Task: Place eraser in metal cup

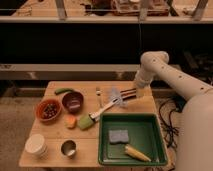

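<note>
The eraser, a small striped brown, red and whitish block, hangs slightly tilted over the table's far right part. My gripper comes down from the white arm onto its right end and is shut on it. The metal cup, small and shiny, stands upright at the table's near left, far from the gripper.
A green tray at the near right holds a grey sponge and a yellow item. A green-headed brush, fork, dark red bowl, bowl of nuts, white stacked cups and a green vegetable fill the left.
</note>
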Controlling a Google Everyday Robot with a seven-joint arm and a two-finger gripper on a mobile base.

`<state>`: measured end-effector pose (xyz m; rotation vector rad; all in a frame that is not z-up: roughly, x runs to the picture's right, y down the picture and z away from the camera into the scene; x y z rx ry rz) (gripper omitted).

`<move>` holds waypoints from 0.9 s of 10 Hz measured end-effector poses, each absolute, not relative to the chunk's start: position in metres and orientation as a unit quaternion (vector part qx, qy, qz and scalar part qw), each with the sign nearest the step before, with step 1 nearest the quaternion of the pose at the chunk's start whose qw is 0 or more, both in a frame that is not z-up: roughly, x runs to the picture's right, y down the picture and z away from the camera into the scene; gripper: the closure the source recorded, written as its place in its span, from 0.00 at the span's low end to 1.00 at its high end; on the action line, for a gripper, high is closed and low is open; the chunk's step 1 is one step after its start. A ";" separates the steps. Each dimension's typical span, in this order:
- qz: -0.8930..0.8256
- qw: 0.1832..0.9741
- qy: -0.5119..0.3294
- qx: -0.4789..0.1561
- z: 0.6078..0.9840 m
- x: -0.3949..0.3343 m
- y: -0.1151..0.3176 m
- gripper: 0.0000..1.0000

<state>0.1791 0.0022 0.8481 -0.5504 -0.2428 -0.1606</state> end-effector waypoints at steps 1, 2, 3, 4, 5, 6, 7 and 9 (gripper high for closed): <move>-0.105 0.947 -0.133 -0.273 0.834 0.157 0.003 1.00; -0.141 0.937 -0.155 -0.278 0.815 0.129 0.009 1.00; -0.172 0.927 -0.179 -0.282 0.800 0.105 0.014 1.00; -0.205 0.913 -0.205 -0.286 0.781 0.082 0.023 1.00; -0.239 0.898 -0.228 -0.291 0.761 0.063 0.037 1.00; -0.272 0.883 -0.247 -0.293 0.742 0.048 0.050 1.00; -0.309 0.865 -0.264 -0.294 0.723 0.032 0.066 1.00; -0.379 0.829 -0.290 -0.291 0.696 -0.005 0.090 1.00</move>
